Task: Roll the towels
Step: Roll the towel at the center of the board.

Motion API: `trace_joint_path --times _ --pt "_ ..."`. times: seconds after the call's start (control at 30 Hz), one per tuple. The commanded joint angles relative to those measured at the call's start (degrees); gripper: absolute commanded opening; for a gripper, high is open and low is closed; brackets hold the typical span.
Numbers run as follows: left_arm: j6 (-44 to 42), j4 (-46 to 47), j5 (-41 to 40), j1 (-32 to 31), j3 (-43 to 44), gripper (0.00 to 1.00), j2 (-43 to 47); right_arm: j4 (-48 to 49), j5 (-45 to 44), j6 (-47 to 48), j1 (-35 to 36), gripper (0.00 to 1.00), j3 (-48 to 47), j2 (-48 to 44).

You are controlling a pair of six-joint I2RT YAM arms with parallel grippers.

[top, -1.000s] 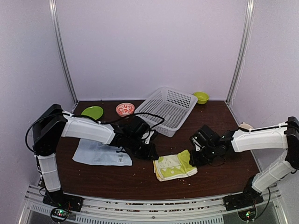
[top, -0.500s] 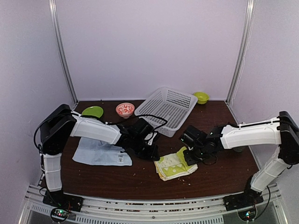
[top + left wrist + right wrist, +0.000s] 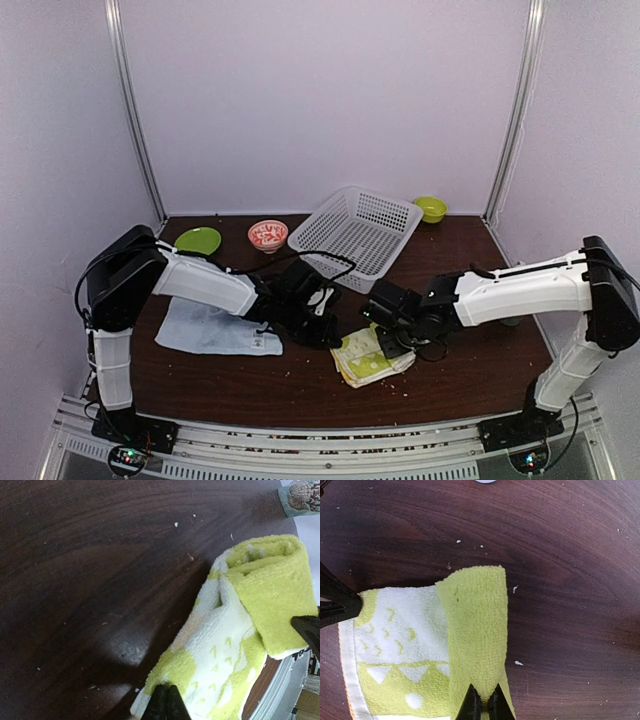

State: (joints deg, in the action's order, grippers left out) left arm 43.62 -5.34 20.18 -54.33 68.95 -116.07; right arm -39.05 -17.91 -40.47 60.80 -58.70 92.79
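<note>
top view: lime-green printed cloth towel (image 3: 372,355) lies part-rolled mid-tabletop (image 3: 300,395); plain pale blue cloth towel (image 3: 215,328) lies flat at left, not yet rolled. left wrist: left jaws pinch the green towel's edge. right wrist: right jaws clamp its rolled fold.

The green towel (image 3: 476,625) is fuzzy terry cloth; blue towel (image 3: 210,330), matt cloth; table (image 3: 570,555), glossy dark wood; basket (image 3: 360,240), plastic mesh.

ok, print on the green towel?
Lime-green towel with white panel, small green leaf marks and white triangles; clearest in right wrist view.
</note>
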Motion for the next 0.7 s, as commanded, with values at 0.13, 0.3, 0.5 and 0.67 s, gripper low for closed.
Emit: trace_joint_path --times 0.13,0.3,0.5,0.67 --pt "0.89 1.01 0.76 -0.43 -2.26 0.01 -0.49 1.27 -0.13 -0.95 1.54 0.00 -2.89 4.35" --pt "0.71 0.78 0.21 -0.43 -2.76 0.00 -0.35 -0.61 -2.60 0.85 1.45 0.00 -2.66 3.79" --pt "0.64 0.25 -0.24 -0.43 -2.50 0.00 -1.54 -1.18 -2.95 3.32 -0.14 0.00 -0.81 0.90" --pt "0.51 -0.10 -0.58 -0.43 -2.63 0.00 -1.79 -2.53 -4.75 4.69 -0.93 0.00 -0.47 1.63"
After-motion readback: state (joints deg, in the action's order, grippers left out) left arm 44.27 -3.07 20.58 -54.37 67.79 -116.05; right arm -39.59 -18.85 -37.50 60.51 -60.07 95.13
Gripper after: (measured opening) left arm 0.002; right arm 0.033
